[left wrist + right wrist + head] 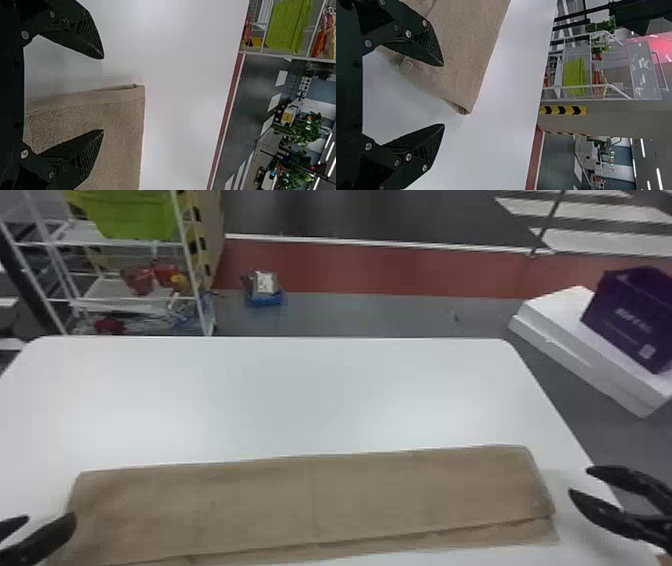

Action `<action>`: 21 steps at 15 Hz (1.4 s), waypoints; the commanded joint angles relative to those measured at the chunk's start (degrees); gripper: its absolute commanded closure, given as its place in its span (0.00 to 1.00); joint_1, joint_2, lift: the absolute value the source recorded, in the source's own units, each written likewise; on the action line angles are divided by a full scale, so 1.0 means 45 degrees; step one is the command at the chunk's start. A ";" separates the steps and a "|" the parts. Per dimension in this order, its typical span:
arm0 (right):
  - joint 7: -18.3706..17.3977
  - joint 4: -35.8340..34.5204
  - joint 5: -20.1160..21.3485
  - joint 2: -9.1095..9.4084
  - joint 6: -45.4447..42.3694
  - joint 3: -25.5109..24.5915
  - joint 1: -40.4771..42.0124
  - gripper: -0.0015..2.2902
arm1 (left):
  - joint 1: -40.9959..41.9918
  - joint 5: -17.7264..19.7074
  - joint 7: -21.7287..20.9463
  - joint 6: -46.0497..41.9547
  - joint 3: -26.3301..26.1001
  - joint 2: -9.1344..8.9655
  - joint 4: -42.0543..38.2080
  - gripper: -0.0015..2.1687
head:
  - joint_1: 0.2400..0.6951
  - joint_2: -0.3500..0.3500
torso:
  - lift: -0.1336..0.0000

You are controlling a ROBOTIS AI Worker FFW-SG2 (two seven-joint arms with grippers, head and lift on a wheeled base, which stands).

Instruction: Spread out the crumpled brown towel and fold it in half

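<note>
While the folded brown towel is laid well apart from the far edge of the worktop, its ends are flanked by left gripper and right gripper, head view | left wrist view: jaws spread wide near towel corner | right wrist view: jaws likewise.

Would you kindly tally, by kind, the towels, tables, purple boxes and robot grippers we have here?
Brown towel: 1
White table: 1
Purple box: 1
Grippers: 2 (left gripper, right gripper)
Total: 5
</note>
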 commanded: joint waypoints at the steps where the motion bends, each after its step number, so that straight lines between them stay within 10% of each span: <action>1: -0.0019 0.0018 0.0028 -0.0019 -0.0001 -0.0019 -0.0013 0.18 | -0.0155 0.0074 -0.0276 0.0615 0.0037 0.0024 0.0042 0.12 | 1.00 0.36 | 0.08; 21: -0.0078 0.0155 -0.0128 -0.0097 -0.0274 -0.0019 0.0046 0.18 | -0.0878 -0.0082 -0.1370 0.2802 0.0291 0.0199 0.0023 0.47 | 1.00 0.31 | 0.08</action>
